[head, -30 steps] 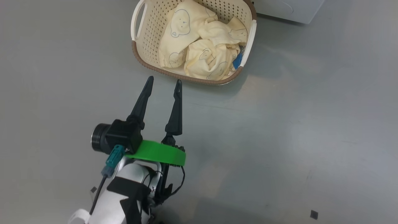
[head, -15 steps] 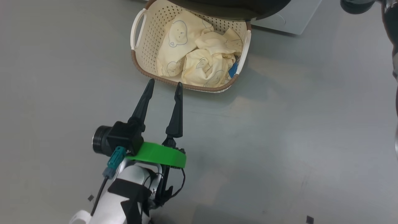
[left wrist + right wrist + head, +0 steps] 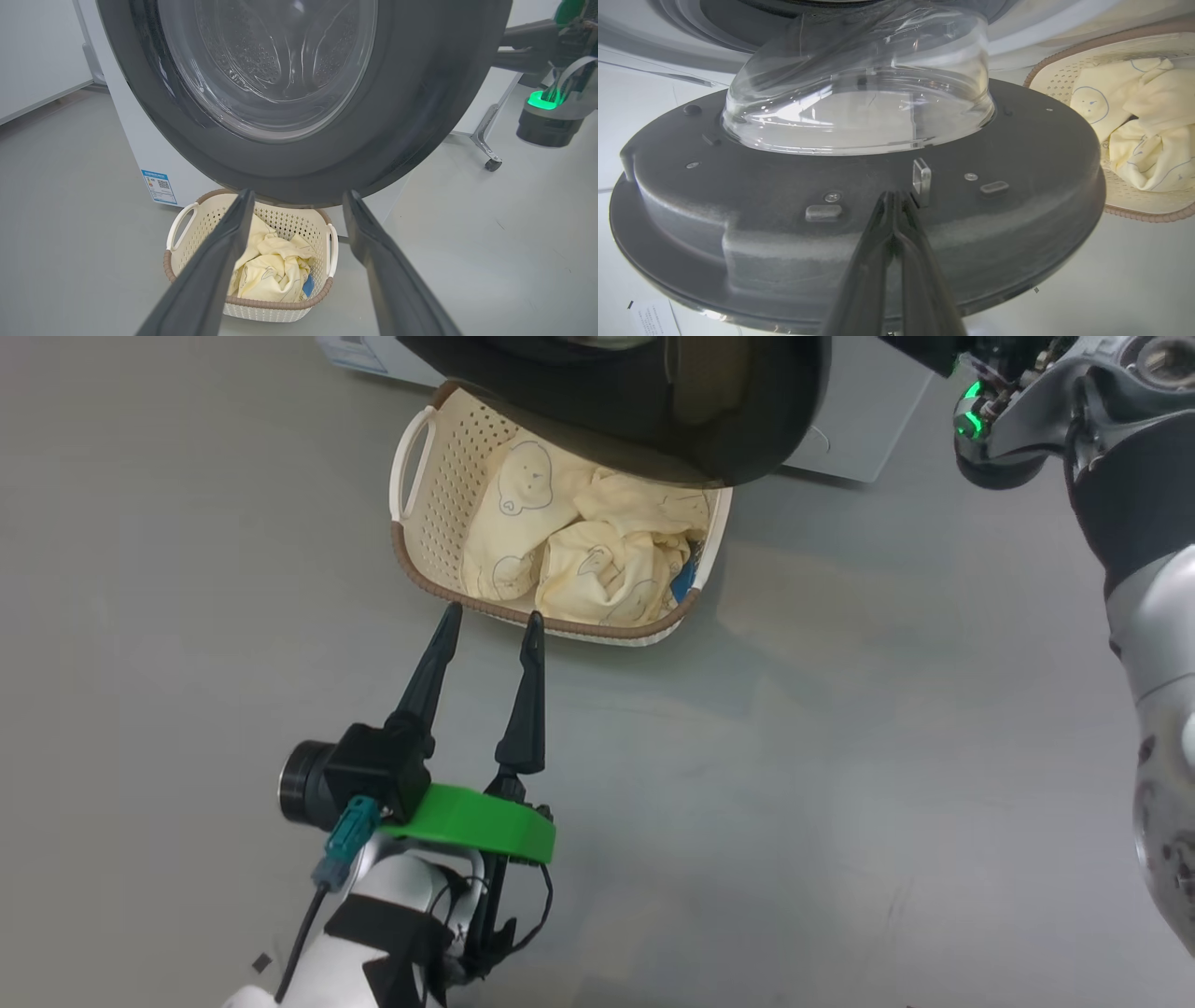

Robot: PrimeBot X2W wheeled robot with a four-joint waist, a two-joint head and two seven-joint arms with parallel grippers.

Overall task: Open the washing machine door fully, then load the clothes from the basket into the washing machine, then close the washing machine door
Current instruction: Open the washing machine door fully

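Grey floor [image 3: 840, 709] under everything. Left side: your left hand [image 3: 493, 612] hovers with its fingers spread, holding nothing, tips just short of the near rim of the basket [image 3: 446, 495]. The basket sits on the floor right in front of the washing machine [image 3: 854, 420], with the clothes [image 3: 579, 560] piled inside. The washing machine door [image 3: 747, 420] stands partly swung out and overhangs the basket's far end.

Risk one: if you reach in now, your left fingers or wrist likely clip the door's lower edge, or shove the light basket away.

Right side: your right hand [image 3: 895, 196] is pressed together, pinching nothing, with its tips at the door's inner face beside the metal latch [image 3: 921, 179]. Contact is unclear.

Risk two: closed tips on smooth plastic can skid off and leave the door short of fully open, or snag the latch.

Risk three: an unheld door may swing back over the basket mid-load.
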